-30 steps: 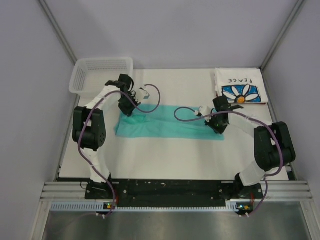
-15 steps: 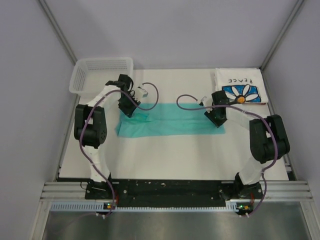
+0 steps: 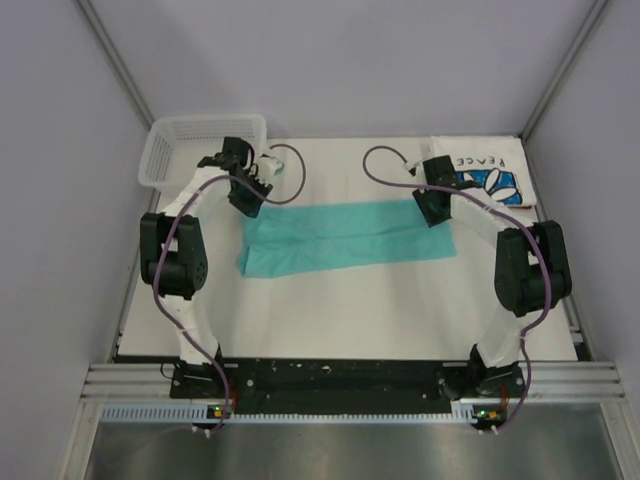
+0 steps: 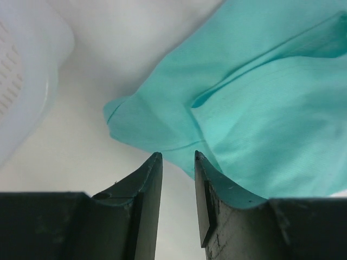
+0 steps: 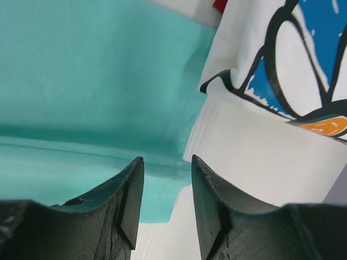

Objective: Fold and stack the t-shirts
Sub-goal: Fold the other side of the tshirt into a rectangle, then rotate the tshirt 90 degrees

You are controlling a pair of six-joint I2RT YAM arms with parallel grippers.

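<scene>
The teal-green t-shirt (image 3: 350, 235) lies folded into a long strip across the middle of the table. My left gripper (image 3: 247, 200) stands open and empty at its far left corner. In the left wrist view the cloth (image 4: 260, 108) lies just past my fingertips (image 4: 178, 155). My right gripper (image 3: 434, 210) is open and empty at the strip's far right corner. In the right wrist view (image 5: 166, 158) the teal cloth (image 5: 92, 70) lies under it. The white daisy "PEACE" t-shirt (image 3: 495, 180) lies folded at the back right, partly behind the right arm, and also shows in the right wrist view (image 5: 260, 141).
A white plastic mesh basket (image 3: 175, 150) stands at the back left corner, close to the left wrist; its wall shows in the left wrist view (image 4: 21, 81). Grey walls close in the table on three sides.
Both grippers have moved toward the far side of the table, from over the teal strip to its far corners. The right gripper now sits beside the daisy shirt. The strip has shifted slightly.
</scene>
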